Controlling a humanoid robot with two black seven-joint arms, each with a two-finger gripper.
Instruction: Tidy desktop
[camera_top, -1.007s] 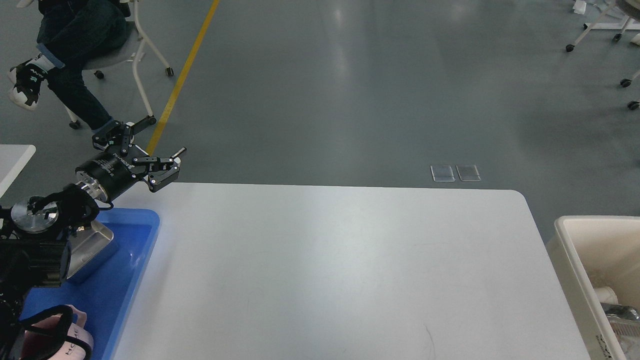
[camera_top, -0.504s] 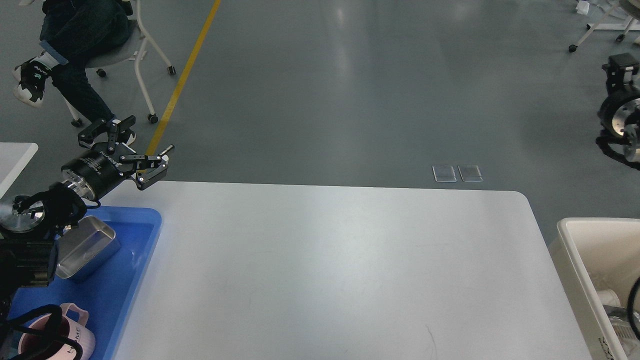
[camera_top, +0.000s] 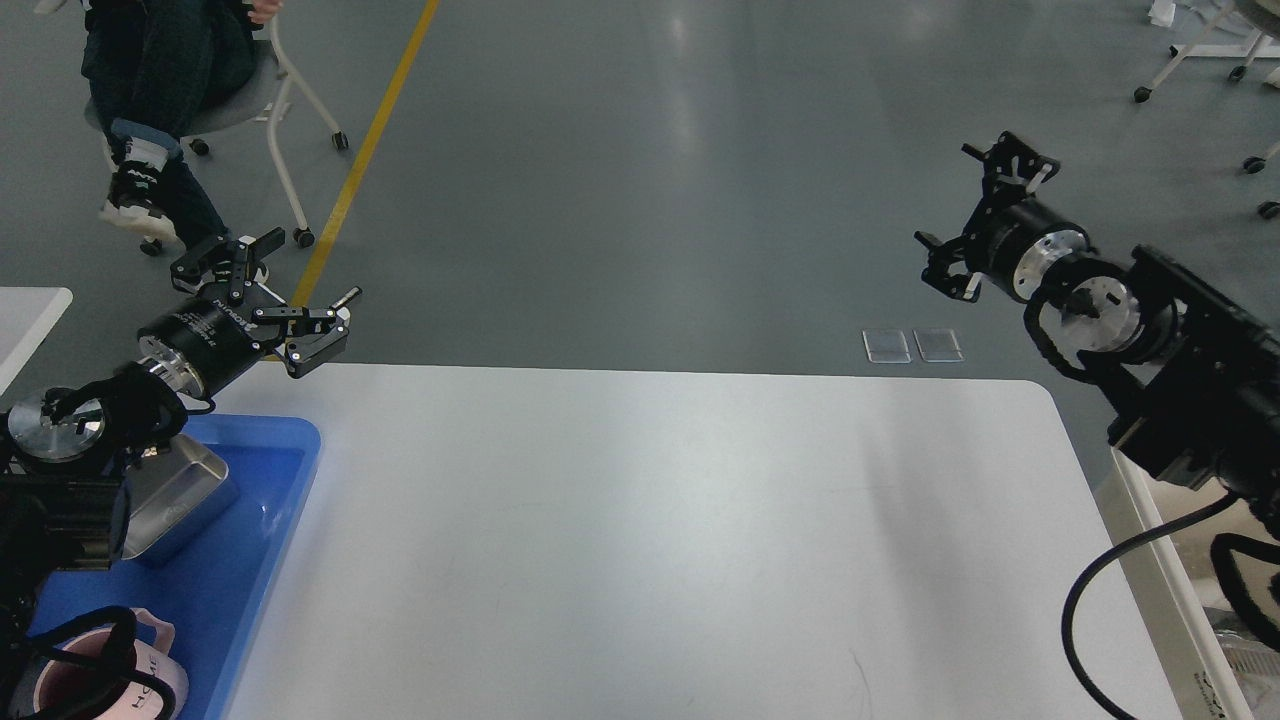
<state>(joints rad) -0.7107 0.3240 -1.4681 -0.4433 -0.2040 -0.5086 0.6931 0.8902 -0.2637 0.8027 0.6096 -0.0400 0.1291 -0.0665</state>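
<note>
Your desktop (camera_top: 640, 540) fills the lower middle with nothing loose on its white top, a steel box (camera_top: 185, 495) and pink mug (camera_top: 150, 665) lie in the blue tray (camera_top: 285, 520) at its left, and left gripper (camera_top: 285, 275) and right gripper (camera_top: 975, 215) hover splayed and unladen, suggesting tidying is nearly done.

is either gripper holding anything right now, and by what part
Nothing is held. The left gripper is open and empty past the desktop edge; the right gripper is open too, over the floor.

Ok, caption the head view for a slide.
Both claws, left and right, open beyond the bare desktop.
</note>
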